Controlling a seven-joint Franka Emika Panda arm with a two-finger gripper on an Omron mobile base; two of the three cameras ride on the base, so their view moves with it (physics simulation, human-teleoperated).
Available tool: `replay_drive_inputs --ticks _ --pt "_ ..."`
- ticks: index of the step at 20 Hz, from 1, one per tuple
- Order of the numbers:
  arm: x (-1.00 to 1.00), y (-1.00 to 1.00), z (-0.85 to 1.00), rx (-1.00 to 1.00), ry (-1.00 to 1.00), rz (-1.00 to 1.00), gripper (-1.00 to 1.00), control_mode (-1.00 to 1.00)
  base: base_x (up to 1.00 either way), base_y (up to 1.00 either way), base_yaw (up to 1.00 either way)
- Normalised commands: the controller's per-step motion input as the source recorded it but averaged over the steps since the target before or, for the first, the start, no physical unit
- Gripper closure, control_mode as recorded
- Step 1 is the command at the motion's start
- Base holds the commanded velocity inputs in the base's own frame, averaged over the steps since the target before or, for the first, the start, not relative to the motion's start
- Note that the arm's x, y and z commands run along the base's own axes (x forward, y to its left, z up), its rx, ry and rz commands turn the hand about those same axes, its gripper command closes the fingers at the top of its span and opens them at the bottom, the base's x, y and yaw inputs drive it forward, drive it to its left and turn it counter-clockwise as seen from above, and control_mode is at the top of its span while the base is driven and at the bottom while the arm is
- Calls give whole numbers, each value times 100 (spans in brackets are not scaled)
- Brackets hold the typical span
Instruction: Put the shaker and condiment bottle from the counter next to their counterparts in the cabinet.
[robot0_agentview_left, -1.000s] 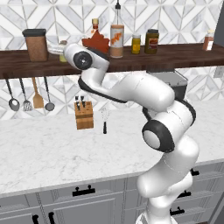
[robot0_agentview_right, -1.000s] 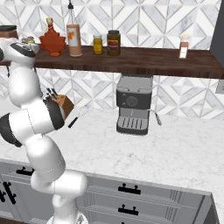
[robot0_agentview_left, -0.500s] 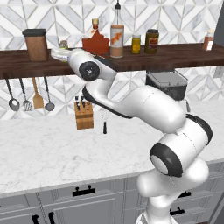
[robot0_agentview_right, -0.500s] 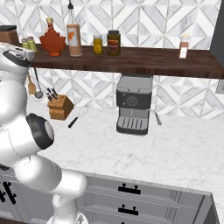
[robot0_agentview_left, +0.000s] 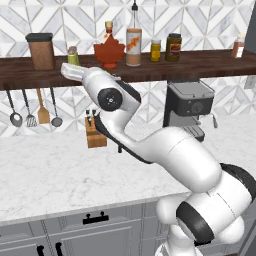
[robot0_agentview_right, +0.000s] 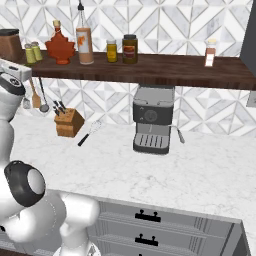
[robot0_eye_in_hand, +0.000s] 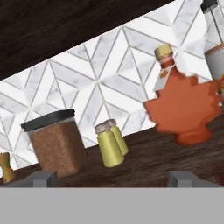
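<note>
Shelf-level hand view separates both shakers (robot0_eye_in_hand: 109, 146).

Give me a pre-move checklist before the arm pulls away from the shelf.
1. End effector open, holding nothing: ok.
2. Two shakers standing upright side by side on the cabinet: ok.
3. Condiment bottle upright beside the maple-leaf bottle: ok.
4. Shakers apart from the dark-lidded canister: ok.
5. Which shaker was the one brought from the counter: cannot tell.
6. Arm link clear of the shelf's front edge, seen in the left base view: cannot tell.
</note>
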Motion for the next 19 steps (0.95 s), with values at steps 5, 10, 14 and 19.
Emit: replay_drive_inputs --ticks 5,10,14,19 --pt "-67 -4 0 5 0 0 -100 -100 0 0 0" --pt "-71 0 0 5 0 0 -100 -100 0 0 0" --pt "-83 -2 0 6 -1 0 -100 -100 0 0 0" --pt "-62 0 0 3 0 -1 -100 -100 0 0 0"
